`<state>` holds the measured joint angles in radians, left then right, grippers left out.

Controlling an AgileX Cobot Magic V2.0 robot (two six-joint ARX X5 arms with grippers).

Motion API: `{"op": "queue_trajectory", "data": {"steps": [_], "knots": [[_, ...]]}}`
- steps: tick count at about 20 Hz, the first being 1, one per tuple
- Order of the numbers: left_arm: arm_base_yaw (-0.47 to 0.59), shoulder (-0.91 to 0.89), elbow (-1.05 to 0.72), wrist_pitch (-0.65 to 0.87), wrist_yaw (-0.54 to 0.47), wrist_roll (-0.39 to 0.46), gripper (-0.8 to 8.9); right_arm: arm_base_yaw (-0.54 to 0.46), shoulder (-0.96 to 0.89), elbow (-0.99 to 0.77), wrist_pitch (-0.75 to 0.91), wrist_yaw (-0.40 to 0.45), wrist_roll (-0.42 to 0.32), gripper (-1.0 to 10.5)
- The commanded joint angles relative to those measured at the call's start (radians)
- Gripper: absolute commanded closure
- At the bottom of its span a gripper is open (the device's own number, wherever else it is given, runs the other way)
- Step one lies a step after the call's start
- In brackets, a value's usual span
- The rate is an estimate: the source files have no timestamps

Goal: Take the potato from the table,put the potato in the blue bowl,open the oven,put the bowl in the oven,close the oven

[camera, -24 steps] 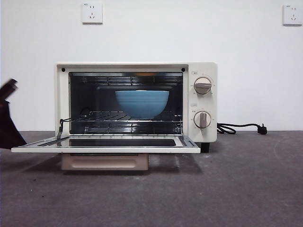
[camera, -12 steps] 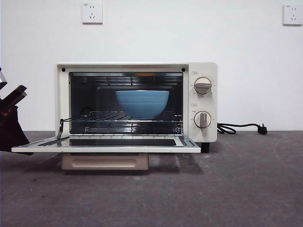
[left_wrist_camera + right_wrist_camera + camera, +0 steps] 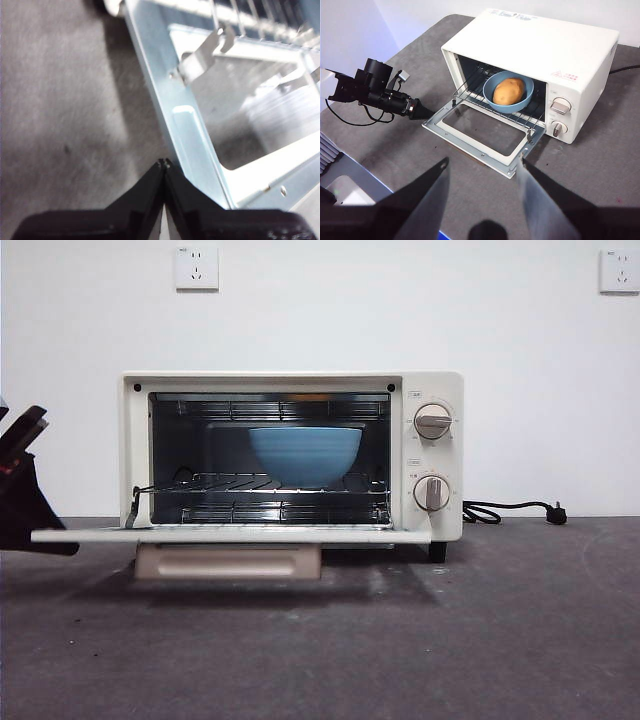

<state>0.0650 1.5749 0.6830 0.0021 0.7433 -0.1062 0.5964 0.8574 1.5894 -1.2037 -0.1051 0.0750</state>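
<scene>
The cream oven [image 3: 436,385] stands on the grey table [image 3: 470,640] with its door [image 3: 230,535] folded down and seen almost edge-on. On the wire rack inside sits the blue bowl [image 3: 305,455]. From above, the right wrist view shows the bowl [image 3: 491,89] holding the potato [image 3: 509,91]; the front view hides the potato behind the bowl's wall. My left gripper [image 3: 163,162] is shut with nothing between its jaws, its tips against the door's outer left edge [image 3: 192,135]. High above the table in front of the oven, my right gripper [image 3: 482,161] hangs open.
The beige bar handle [image 3: 228,562] hangs below the lowered door. Two knobs [image 3: 432,422] sit on the oven's right panel. A black cord [image 3: 505,508] trails off to the right behind the oven. The left arm [image 3: 375,90] reaches in from the oven's left.
The door has tipped up a little: its inner glass showed before and now only its edge shows. The left gripper stays at the door's left end.
</scene>
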Motion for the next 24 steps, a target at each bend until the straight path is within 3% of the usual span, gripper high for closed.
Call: {"op": "queue_trajectory", "data": {"steps": [1, 15, 24], "knots": [[-0.018, 0.002, -0.001, 0.09, 0.103, -0.068, 8.22, 0.003, 0.0, 0.002, 0.007, -0.001, 0.014, 7.2], [-0.018, 0.0, 0.016, 0.464, 0.118, -0.338, 8.22, 0.003, 0.0, 0.002, 0.005, 0.0, 0.014, 7.2], [-0.018, 0.0, 0.137, 0.493, 0.085, -0.363, 8.22, 0.003, 0.0, 0.002, 0.002, 0.0, 0.025, 7.2]]}}
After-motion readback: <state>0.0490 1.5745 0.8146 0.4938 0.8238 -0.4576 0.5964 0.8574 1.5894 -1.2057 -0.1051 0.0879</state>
